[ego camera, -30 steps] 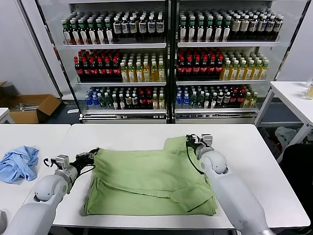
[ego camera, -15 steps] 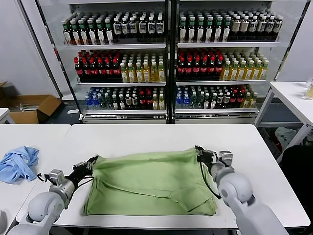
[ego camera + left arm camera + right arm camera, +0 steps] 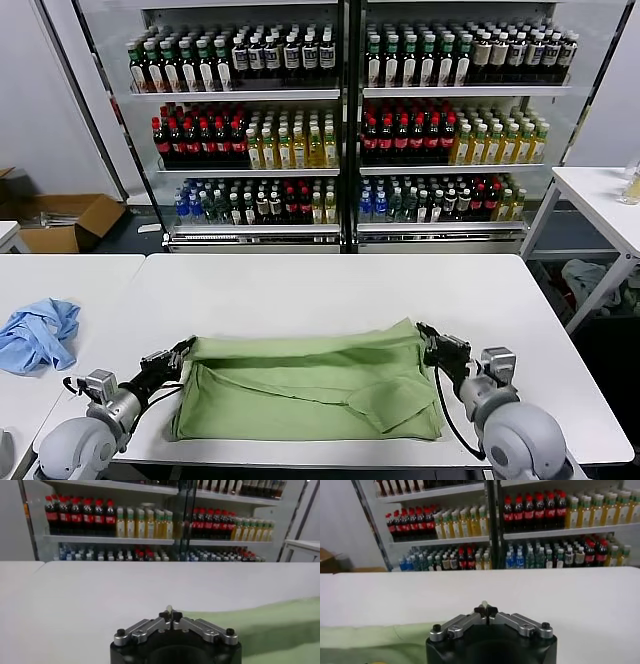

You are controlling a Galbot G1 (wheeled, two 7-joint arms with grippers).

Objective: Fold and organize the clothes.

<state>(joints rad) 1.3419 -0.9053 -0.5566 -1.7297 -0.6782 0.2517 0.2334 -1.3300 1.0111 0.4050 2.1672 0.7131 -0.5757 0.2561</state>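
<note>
Fabric fills the near half of your white worktop [image 3: 300, 285]: the light green shirt [image 3: 310, 385] lies spread flat, folded over on itself, with a loose flap resting on its right front part. Its far edge runs in a taut line between your two tools.

Your left tool [image 3: 183, 349] sits at the shirt's far left corner, fingers pressed together and pinching the cloth there. In the left wrist view you see that tool [image 3: 170, 615] with its tips closed on a thin edge of material, and the green shirt [image 3: 270, 622] stretching away to one side across the worktop [image 3: 100, 595].

Your right tool [image 3: 428, 337] holds the far right corner the same way, fingers shut on the fabric. The right wrist view shows it [image 3: 485, 609] with its tips together and a small pale sliver between them, the shirt [image 3: 370, 637] lying off to the side.

On the neighbouring table to your left rests a crumpled light blue garment [image 3: 38, 333]. Behind the worktop stand glass-fronted coolers [image 3: 345, 120] packed with rows of bottles.
</note>
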